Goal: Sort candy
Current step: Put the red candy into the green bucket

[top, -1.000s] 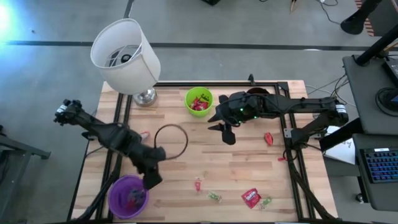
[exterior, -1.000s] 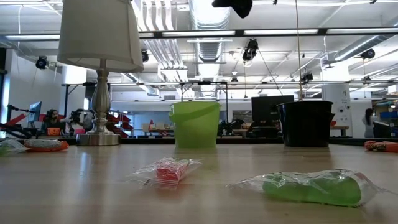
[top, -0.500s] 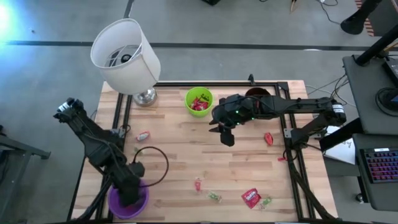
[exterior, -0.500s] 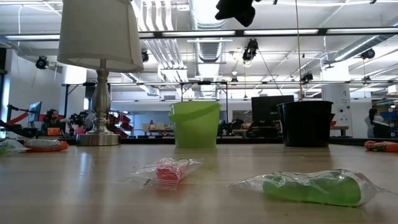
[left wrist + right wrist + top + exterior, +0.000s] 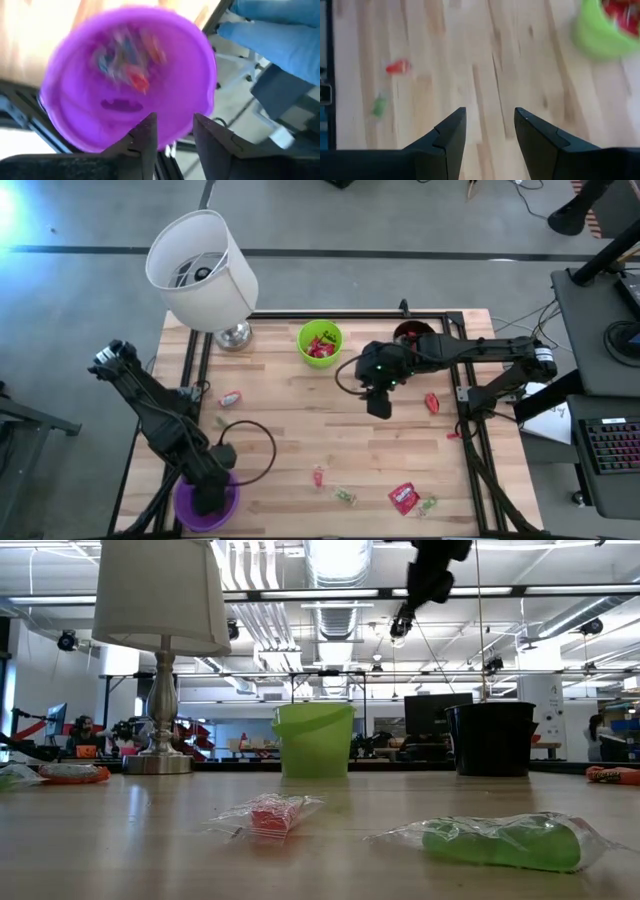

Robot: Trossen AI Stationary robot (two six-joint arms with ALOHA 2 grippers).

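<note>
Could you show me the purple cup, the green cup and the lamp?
purple cup (image 5: 186, 502), high view, on its rim.
green cup (image 5: 304, 336), high view, on its rim.
lamp (image 5: 215, 285), high view, on its white shade.

I can read no text anywhere — no label, brand, number or sign comes through legibly on anything I see.
</note>
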